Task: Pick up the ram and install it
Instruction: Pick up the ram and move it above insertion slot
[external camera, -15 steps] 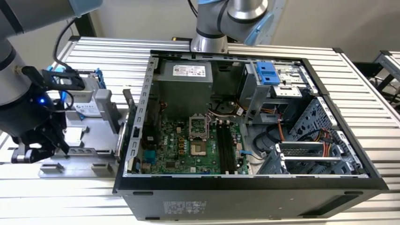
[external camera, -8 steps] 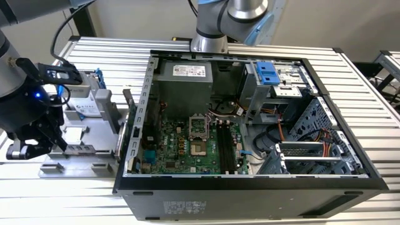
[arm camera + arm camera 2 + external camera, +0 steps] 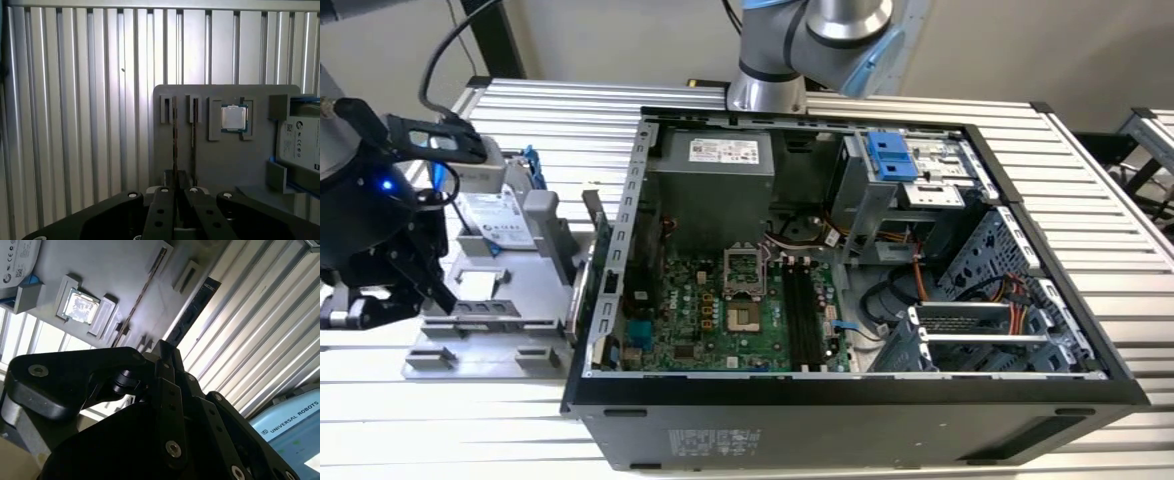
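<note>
A ribbed silver metal counter (image 3: 454, 420), its slats running lengthwise, carries two things. A black desktop computer case (image 3: 854, 435) lies on its side with the panel off and its inside open upward. It takes up most of the surface toward the exterior view's right. Just beside it, toward the exterior view's left, a flat grey plastic tray (image 3: 480, 335) with raised holders rests on the slats. At the counter's far edge, the robot arm's round base (image 3: 767, 95) stands behind the case.

Parts tray (image 3: 470, 352) (hard drive (image 3: 494, 220) on it) just beside the computer case (image 3: 854, 425), at the exterior view's left.
</note>
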`<state>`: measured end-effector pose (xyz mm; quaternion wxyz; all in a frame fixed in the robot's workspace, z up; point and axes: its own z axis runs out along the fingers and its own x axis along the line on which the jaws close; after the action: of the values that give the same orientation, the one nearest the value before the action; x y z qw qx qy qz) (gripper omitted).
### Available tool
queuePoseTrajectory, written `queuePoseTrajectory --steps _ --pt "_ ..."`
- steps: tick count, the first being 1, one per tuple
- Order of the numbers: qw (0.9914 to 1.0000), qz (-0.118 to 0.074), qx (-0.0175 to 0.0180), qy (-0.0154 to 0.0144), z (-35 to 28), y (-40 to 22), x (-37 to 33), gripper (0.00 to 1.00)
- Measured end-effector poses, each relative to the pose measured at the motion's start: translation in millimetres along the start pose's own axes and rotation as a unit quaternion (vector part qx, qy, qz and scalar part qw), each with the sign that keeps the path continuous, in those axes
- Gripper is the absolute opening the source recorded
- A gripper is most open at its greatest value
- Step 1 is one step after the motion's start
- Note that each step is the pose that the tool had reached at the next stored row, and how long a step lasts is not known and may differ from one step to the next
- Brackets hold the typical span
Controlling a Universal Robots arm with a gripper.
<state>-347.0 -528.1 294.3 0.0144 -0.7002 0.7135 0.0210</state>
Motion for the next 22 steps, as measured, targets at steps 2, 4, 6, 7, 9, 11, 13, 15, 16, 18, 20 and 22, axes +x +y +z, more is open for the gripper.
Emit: queuePoseTrajectory --steps 2,4,6,7,9,11,13,15,16,18,20,22 --pt "1.0 0.0 0.0 0.0 -2.8 0.2 -0.2 0.0" --pt "1.0 0.0 0.0 0.0 -6.3 0.3 -0.3 0.0" --pt "1.0 0.0 0.0 0.0001 -10.4 0.4 -0.5 0.0" --pt "1.0 0.0 0.0 0.0 -12.4 0.4 -0.6 0.0" --pt "1.0 0.0 0.0 0.0 -16.9 0.5 -0.9 0.0" --pt "1.0 0.0 0.0 0.0001 -22.0 0.5 -1.1 0.0" --pt "1.0 0.0 0.0 0.0 -26.9 0.6 -1.4 0.0" --pt "1.0 0.0 0.0001 0.0 -31.5 0.6 -1.6 0.0" --pt "1.0 0.0 0.0 0.0 -33.9 0.7 -1.7 0.0" --pt "1.0 0.0 0.0 0.0 -39.0 0.7 -2.0 0.0" --pt "1.0 0.0 0.0 0.0 -43.6 0.8 -2.2 0.0" --pt "1.0 0.0 0.0 0.0 -48.3 0.8 -2.5 0.0"
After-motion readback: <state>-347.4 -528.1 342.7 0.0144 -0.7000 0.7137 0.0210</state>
